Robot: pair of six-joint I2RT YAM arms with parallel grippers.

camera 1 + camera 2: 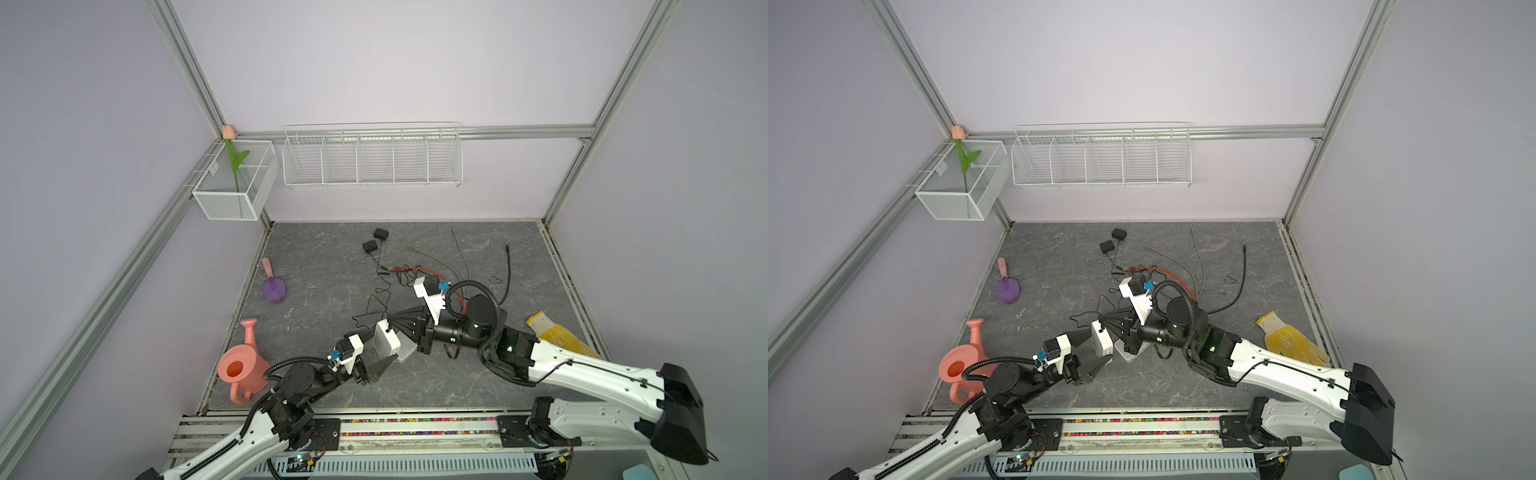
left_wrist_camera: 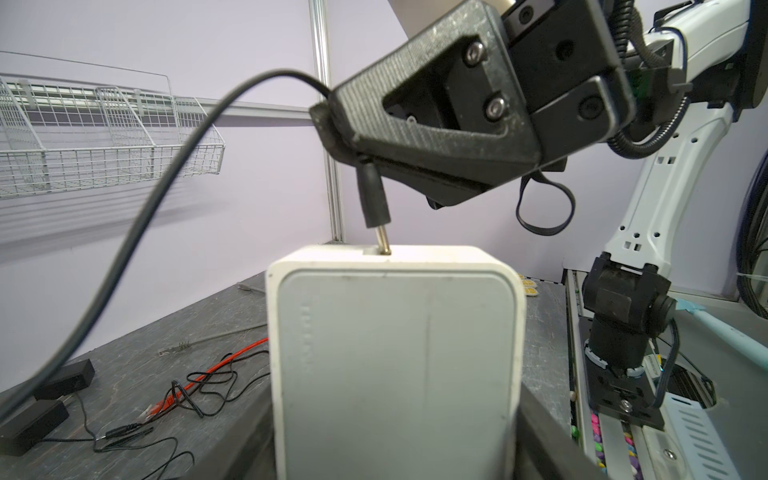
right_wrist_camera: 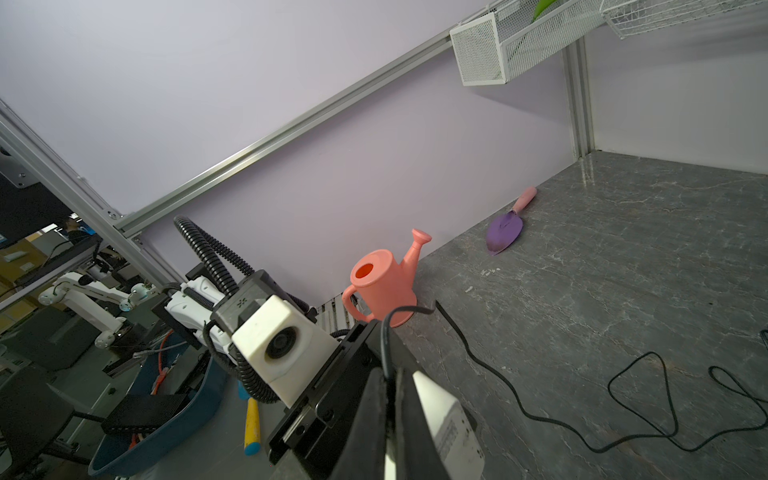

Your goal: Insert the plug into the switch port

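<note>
The switch (image 1: 386,338) (image 1: 1102,340) is a white rounded box, held off the table between the fingers of my left gripper (image 1: 384,344) (image 1: 1100,345) (image 2: 395,457), which is shut on its sides. My right gripper (image 1: 395,323) (image 1: 1105,322) (image 2: 340,137) (image 3: 390,399) is shut on the black barrel plug (image 2: 374,199), which points at the switch's (image 2: 395,353) upper edge. The tip of the metal pin (image 2: 383,243) sits in a small recess there, and most of the pin still shows. The plug's black cable (image 3: 478,357) trails away over the table.
A pale flat box (image 1: 406,352) lies under the grippers. Behind them are tangled red and black cables (image 1: 415,272) and two black adapters (image 1: 376,240). A pink watering can (image 1: 243,368) and purple trowel (image 1: 274,289) lie at the left, a yellow glove (image 1: 557,336) at the right.
</note>
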